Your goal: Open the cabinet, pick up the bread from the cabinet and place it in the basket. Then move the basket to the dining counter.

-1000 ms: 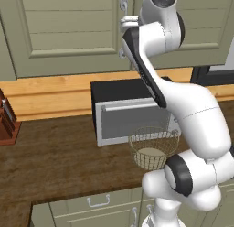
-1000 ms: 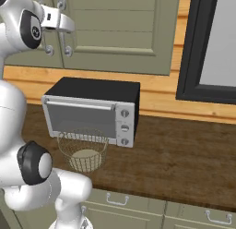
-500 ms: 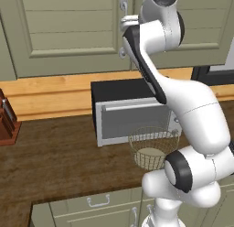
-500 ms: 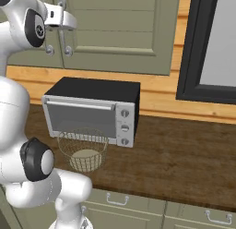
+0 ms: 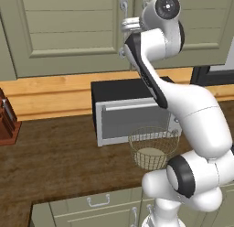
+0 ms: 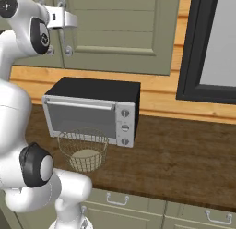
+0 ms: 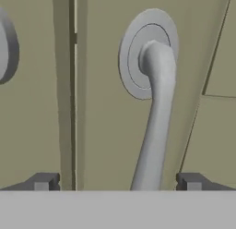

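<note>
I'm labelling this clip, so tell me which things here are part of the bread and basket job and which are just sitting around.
Part of the job:
cabinet, doors shut
cabinet handle, between the open gripper fingers
basket on the worktop

Just sitting around:
toaster oven behind the basket
knife block
window
drawer fronts

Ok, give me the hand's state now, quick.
Hand: open, holding nothing, its fingertips either side of the cabinet handle.
</note>
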